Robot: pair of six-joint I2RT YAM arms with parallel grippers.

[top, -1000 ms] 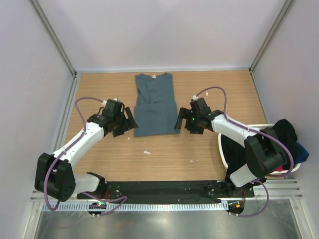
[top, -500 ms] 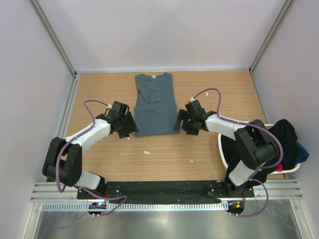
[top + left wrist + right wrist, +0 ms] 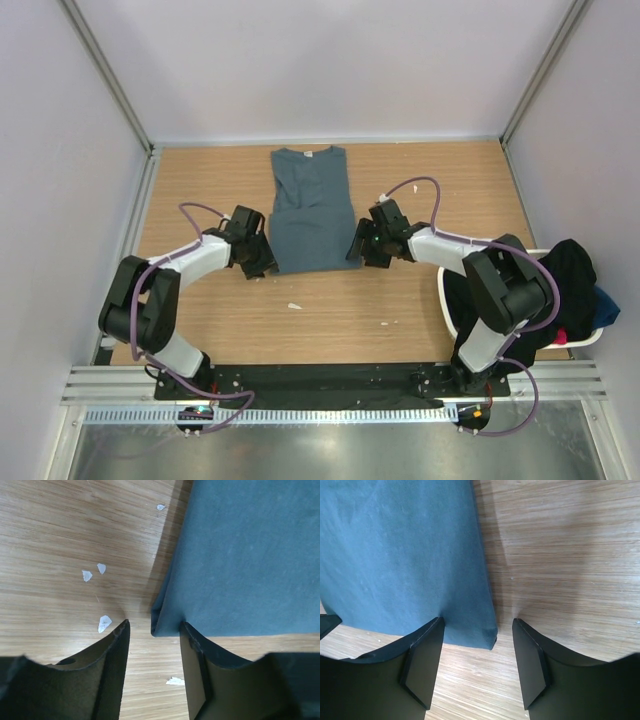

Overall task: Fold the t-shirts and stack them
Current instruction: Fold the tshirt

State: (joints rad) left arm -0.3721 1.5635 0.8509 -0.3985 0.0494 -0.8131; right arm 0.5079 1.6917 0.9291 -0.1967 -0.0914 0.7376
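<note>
A slate blue-grey t-shirt (image 3: 312, 210) lies on the wooden table, its sides folded in to a long strip, neck at the far end. My left gripper (image 3: 262, 262) is open at its near left corner; in the left wrist view the corner (image 3: 165, 622) sits between the fingertips (image 3: 152, 625). My right gripper (image 3: 360, 247) is open at the near right corner; in the right wrist view that corner (image 3: 487, 635) lies between the open jaws (image 3: 477, 622). Neither holds cloth.
A white laundry basket (image 3: 452, 312) at the right holds black, blue and red shirts (image 3: 575, 280). Small white scraps lie on the table (image 3: 294, 305), also in the left wrist view (image 3: 104, 623). Walls enclose the table on three sides.
Both grippers have moved inward and down to the shirt's near corners. The left one came in from the left, the right one from the right. The shirt has not moved.
</note>
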